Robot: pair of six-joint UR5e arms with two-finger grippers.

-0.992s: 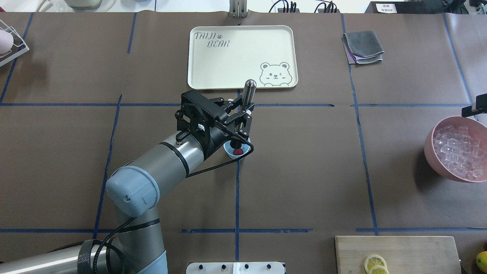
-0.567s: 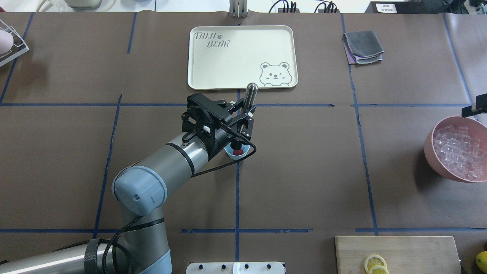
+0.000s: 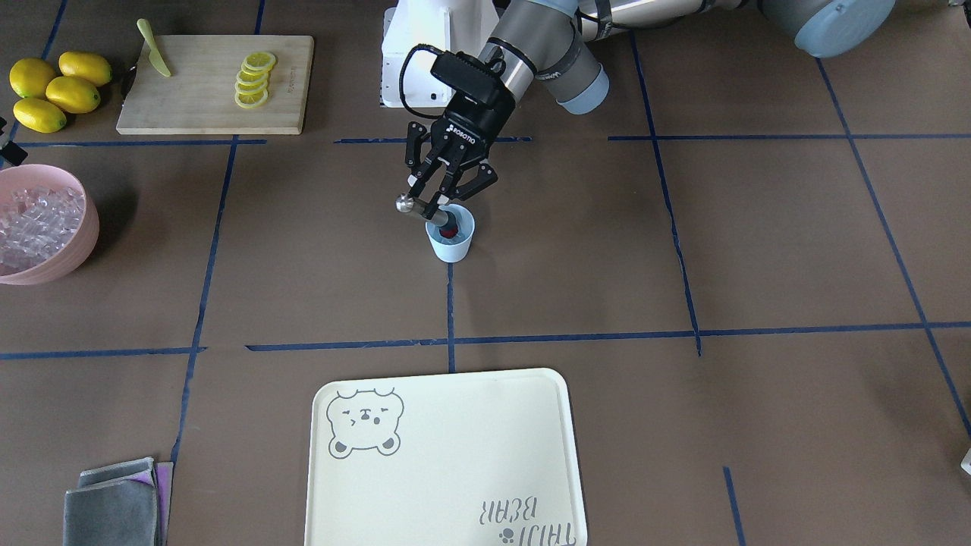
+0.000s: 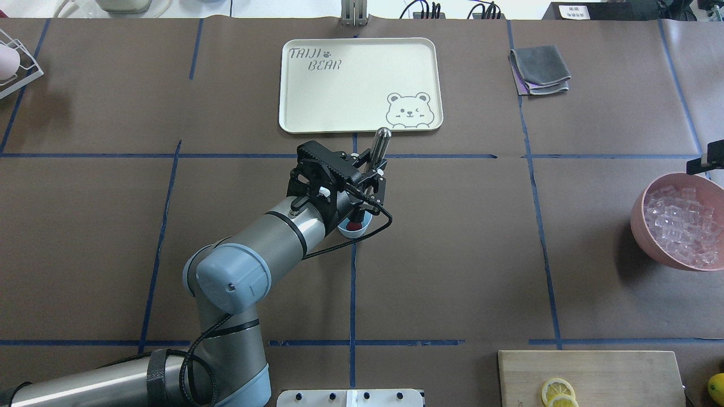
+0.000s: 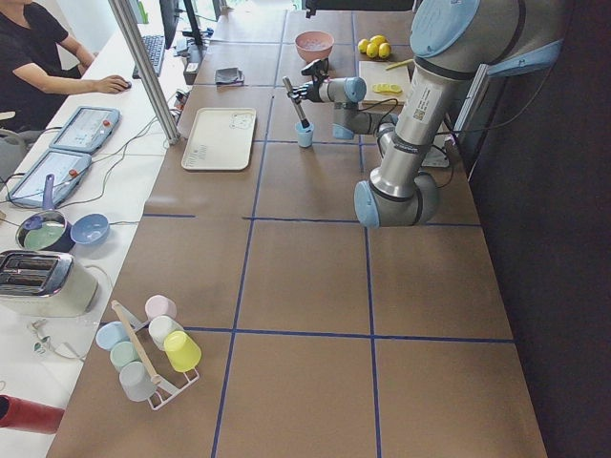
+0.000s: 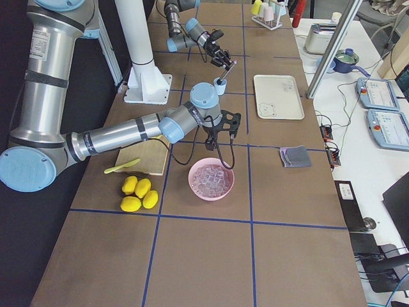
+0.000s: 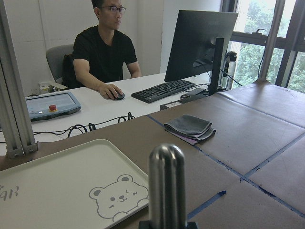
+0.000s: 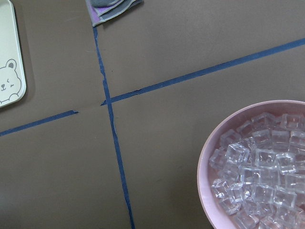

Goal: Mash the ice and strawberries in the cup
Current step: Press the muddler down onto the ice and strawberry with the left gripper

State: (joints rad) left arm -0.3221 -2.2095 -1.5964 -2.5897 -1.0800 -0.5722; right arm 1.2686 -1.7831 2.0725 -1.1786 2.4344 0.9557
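we mash at mid-table
our left gripper (image 3: 438, 203) clamps the muddler (image 4: 380, 141), its tip in the cup (image 3: 453, 246) with the strawberry (image 4: 354, 226); ice (image 8: 257, 181) lies in the pink bowl (image 8: 204, 191); right gripper (image 6: 225, 123): open and empty.

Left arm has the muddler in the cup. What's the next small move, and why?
Probably press the muddler down onto the strawberry. The left gripper is shut on its shaft, its dark tip sits inside the cup, and the berry looks round and uncrushed.
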